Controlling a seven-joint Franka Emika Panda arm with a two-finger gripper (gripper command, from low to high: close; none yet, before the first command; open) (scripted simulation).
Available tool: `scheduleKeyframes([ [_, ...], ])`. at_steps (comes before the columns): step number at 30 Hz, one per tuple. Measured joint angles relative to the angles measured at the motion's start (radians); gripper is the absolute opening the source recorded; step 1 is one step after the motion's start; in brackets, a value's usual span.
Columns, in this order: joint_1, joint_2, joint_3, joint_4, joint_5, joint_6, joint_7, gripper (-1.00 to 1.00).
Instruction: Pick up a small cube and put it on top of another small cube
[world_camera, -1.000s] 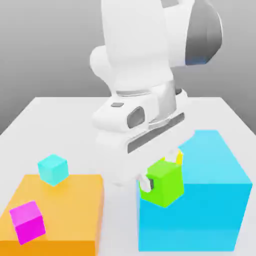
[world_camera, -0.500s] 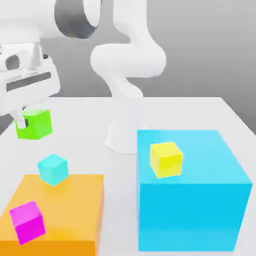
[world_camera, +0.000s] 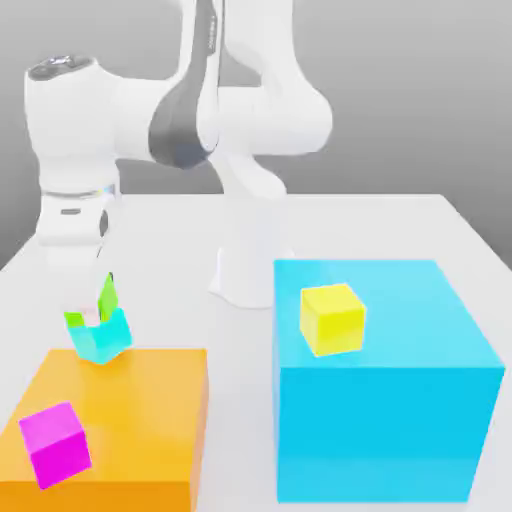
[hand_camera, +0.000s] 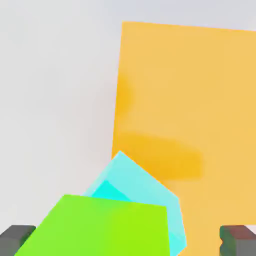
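Observation:
The lime-green cube rests tilted on the light cyan cube, which sits at the far edge of the orange block on the exterior view's left. My gripper hangs straight down just over the pair, and most of the green cube is hidden there behind the hand. In the hand view the green cube lies over the cyan cube. The gripper is open: its dark fingertips stand wide, with a clear gap to the green cube on one side.
A large blue-cyan block stands on the exterior view's right with a small yellow cube on top. A magenta cube sits on the orange block's near corner. The arm's white base rises mid-table.
The arm carried the green cube from the blue block across to the exterior view's left, then lowered it onto the cyan cube. The fingers now stand apart around it.

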Motion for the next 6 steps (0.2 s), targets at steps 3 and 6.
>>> scheduleKeyframes([
  [3, -0.006, -0.053, 0.014, 0.017, -0.008, -0.069, 0.009, 1.0],
  [6, -0.025, -0.141, 0.042, 0.046, -0.025, -0.183, 0.026, 1.0],
])
